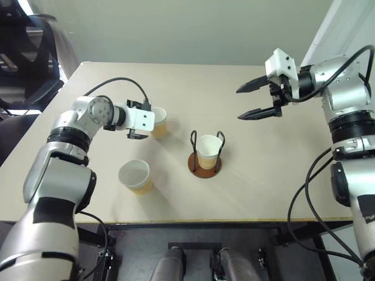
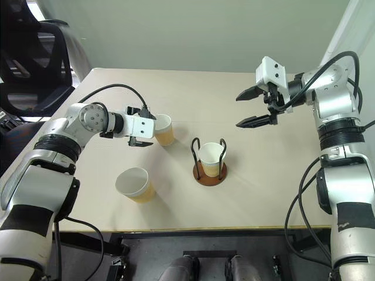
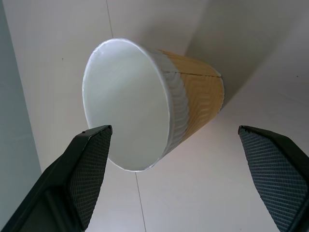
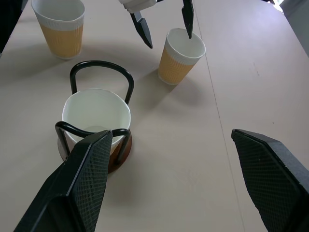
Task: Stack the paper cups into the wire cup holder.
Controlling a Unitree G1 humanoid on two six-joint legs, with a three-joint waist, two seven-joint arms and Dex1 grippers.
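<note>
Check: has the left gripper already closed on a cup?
No. The left gripper stands open around the rim of a cup still standing on the table.

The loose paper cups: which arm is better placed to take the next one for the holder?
The left. Its open pincer is at the far cup, one finger over its rim. The right pincer hangs open above the table, away from both loose cups.

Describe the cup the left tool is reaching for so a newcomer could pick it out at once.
On the beige table, start at the wire cup holder near the middle, which already holds one paper cup. The target cup stands upright beyond it, toward the robot's left. Unlike the front cup, it sits between the open left tool's fingers.
</note>
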